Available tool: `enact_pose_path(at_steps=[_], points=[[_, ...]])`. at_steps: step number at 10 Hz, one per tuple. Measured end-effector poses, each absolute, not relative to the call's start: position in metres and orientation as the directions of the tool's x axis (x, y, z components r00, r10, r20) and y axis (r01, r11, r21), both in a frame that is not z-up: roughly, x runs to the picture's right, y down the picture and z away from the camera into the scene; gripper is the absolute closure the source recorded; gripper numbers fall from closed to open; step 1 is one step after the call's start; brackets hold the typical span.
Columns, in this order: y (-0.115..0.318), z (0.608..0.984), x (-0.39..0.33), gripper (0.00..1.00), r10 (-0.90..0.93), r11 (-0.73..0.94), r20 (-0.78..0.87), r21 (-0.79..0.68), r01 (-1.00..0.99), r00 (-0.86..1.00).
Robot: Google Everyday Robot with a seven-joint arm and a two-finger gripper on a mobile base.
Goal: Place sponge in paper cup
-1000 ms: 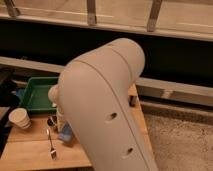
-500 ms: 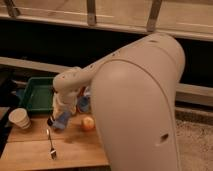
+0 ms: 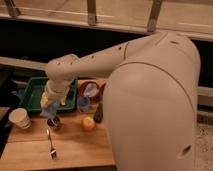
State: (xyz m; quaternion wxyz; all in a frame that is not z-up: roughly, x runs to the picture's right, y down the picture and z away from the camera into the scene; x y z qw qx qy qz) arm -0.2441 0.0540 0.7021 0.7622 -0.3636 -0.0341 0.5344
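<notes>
My broad white arm (image 3: 150,100) reaches left over the wooden table (image 3: 75,152) and the green plastic tray (image 3: 30,92). My gripper (image 3: 51,102) hangs at the tray's front edge, closed on the flat blue sponge (image 3: 48,111). The tapered cream paper cup (image 3: 20,118) stands to the left, apart, so carrying across and releasing remain. A shiny metal can (image 3: 54,123) sits just under the sponge, closest to my path; the round orange fruit (image 3: 88,123) lies aside.

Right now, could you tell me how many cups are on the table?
2. A paper cup stands far left on the table; a blue cup sits right of the green tray. The arm may hide others. The end effector holds the sponge beside the tray.
</notes>
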Motion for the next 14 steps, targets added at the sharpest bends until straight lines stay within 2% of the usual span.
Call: enact_pose_path(at_steps=[6,14], points=[[0.044,0.714,-0.247,1.00,0.841,0.191,-0.313,-0.593,-0.783,0.442],[0.029,0.726,-0.347,1.00,0.814,0.309,-0.156,-0.700,-0.644,0.560]])
